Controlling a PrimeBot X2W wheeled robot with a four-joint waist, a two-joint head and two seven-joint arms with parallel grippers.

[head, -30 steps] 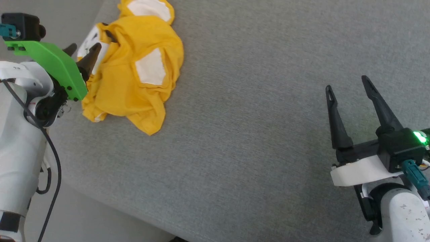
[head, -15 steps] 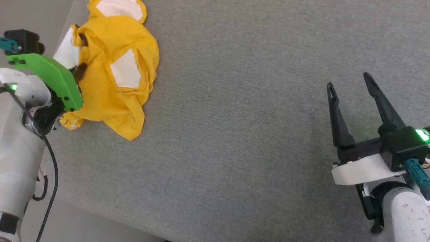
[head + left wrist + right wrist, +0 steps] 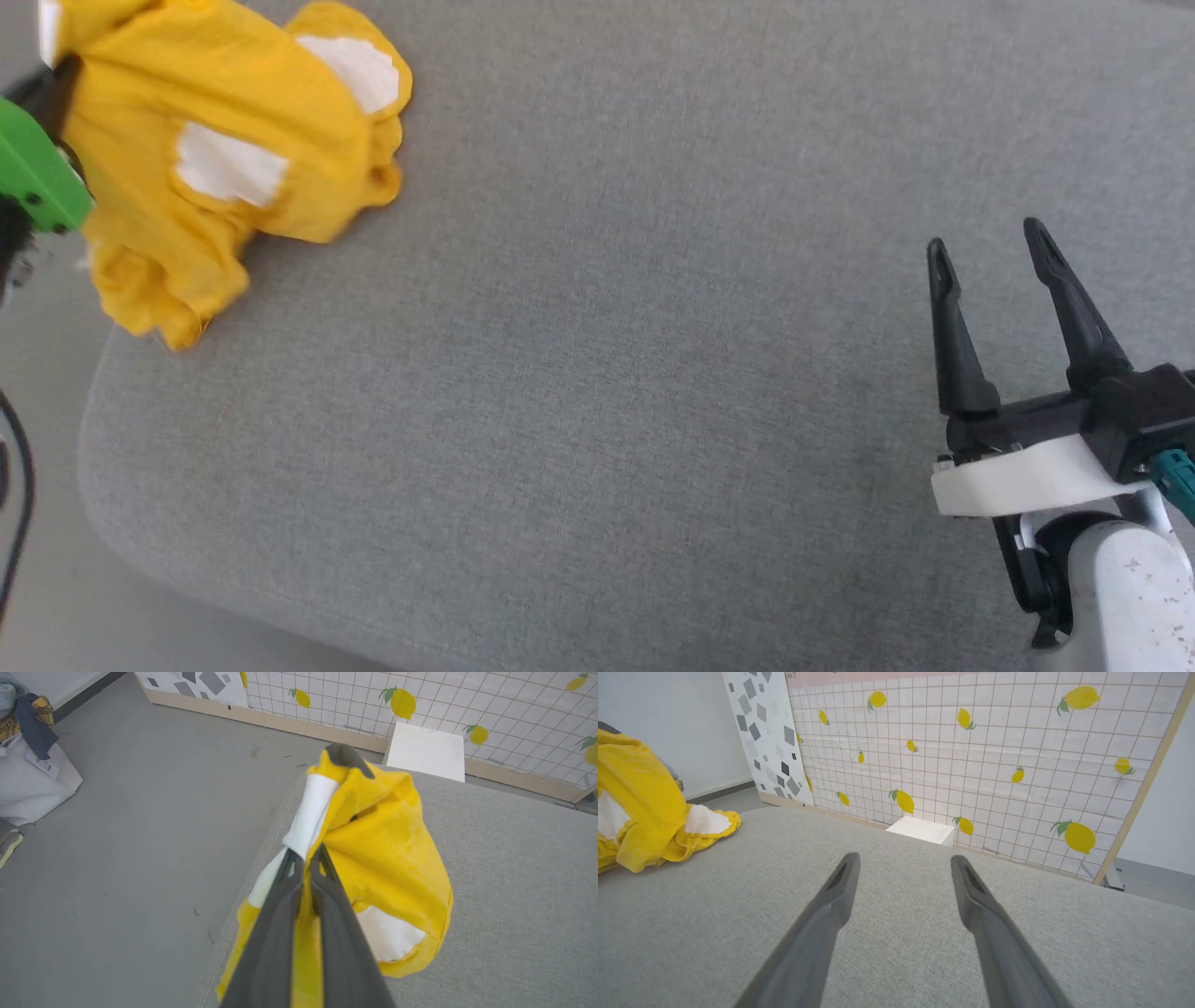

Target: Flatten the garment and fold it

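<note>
Where it gaped before, the left claw (image 3: 306, 851) now pinches the garment (image 3: 387, 858), ready for spreading; right claw (image 3: 987, 235) stays wide, empty.

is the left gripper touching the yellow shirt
Touching. The left wrist view shows the left gripper closed on the yellow shirt, with a fold of cloth pinched between its fingers.
</note>
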